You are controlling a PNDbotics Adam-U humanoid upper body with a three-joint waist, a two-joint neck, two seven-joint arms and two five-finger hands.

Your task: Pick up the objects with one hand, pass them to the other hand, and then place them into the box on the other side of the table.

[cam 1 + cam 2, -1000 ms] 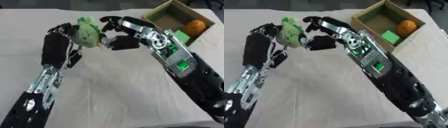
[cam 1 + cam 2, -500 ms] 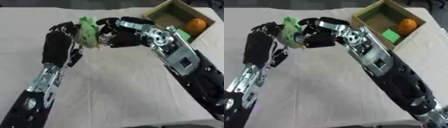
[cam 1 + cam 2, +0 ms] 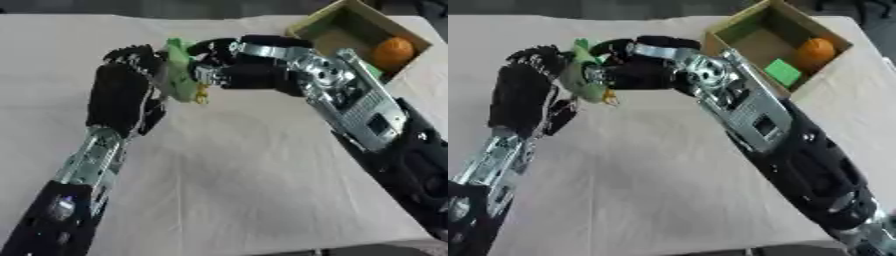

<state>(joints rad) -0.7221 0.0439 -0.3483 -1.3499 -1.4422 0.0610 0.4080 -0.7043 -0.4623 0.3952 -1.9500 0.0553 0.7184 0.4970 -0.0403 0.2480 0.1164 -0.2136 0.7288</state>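
Note:
A light green toy with a small yellow tip [image 3: 182, 76] is held above the table at the upper left of centre. My left hand [image 3: 127, 82] rises from the lower left and has its fingers curled against the toy's left side. From the right, my right hand [image 3: 249, 70] reaches across, with its open fingers and thumb at the toy's right side. Both hands touch the toy at once. The cardboard box [image 3: 741, 22] stands at the upper right corner, holding an orange ball [image 3: 815, 50] and a green block [image 3: 781, 72].
A pale cloth covers the table [image 3: 236, 180]. My right forearm [image 3: 367, 115] stretches diagonally from the lower right toward the toy, passing just in front of the box.
My right hand has moved left and its open fingers have come up to the green toy in my left hand. The left hand has hardly moved.

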